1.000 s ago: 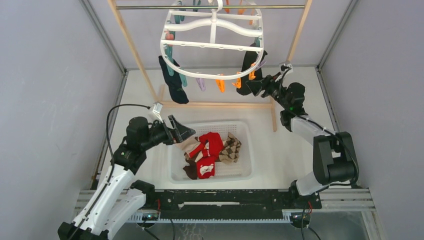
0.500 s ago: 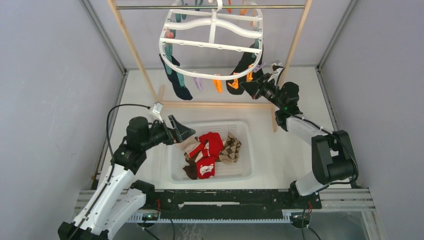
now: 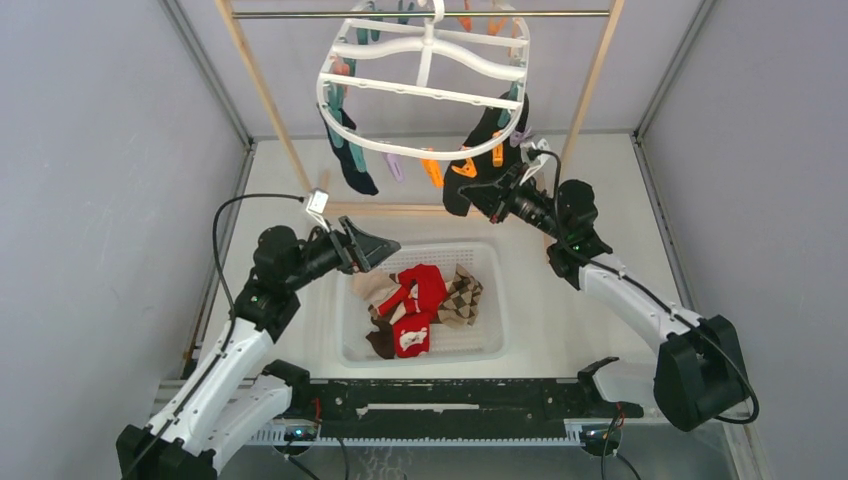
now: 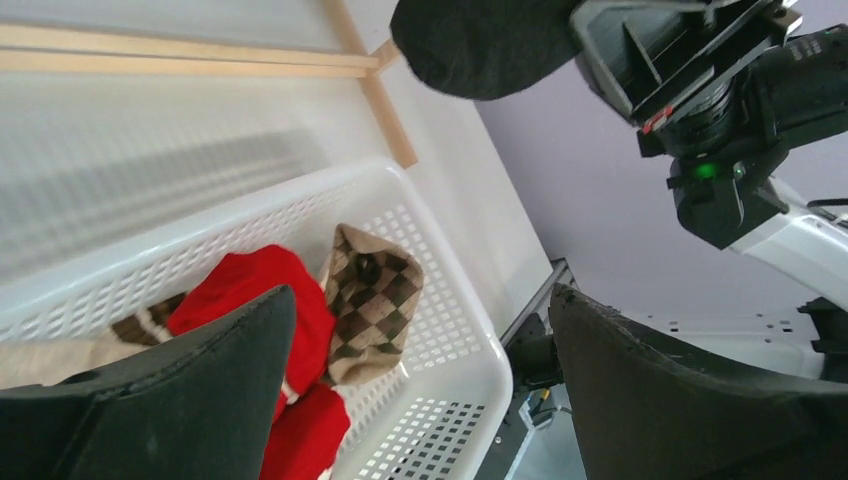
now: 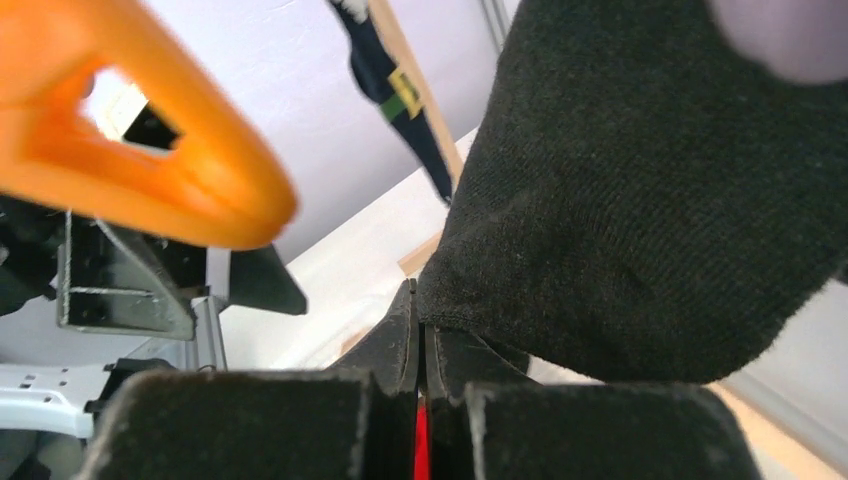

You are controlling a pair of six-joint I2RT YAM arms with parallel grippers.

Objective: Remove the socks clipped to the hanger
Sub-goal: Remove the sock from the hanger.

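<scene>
The white oval hanger hangs from the rod, with a black sock clipped at its right and a navy sock at its left. My right gripper is shut, its tips pinching the lower edge of the black sock, which is stretched down and to the left. In the right wrist view the right gripper has its jaws pressed together. My left gripper hovers open over the basket's left end, holding nothing. The left gripper looks down on the red and argyle socks.
A white perforated basket between the arms holds a red sock, an argyle sock and others. Orange clips dangle close to the right gripper. The wooden rack with its metal rod frames the hanger.
My right gripper closed on the black sock and pulled it up and left; the hanger hardly moved. The left arm lifted slightly.
</scene>
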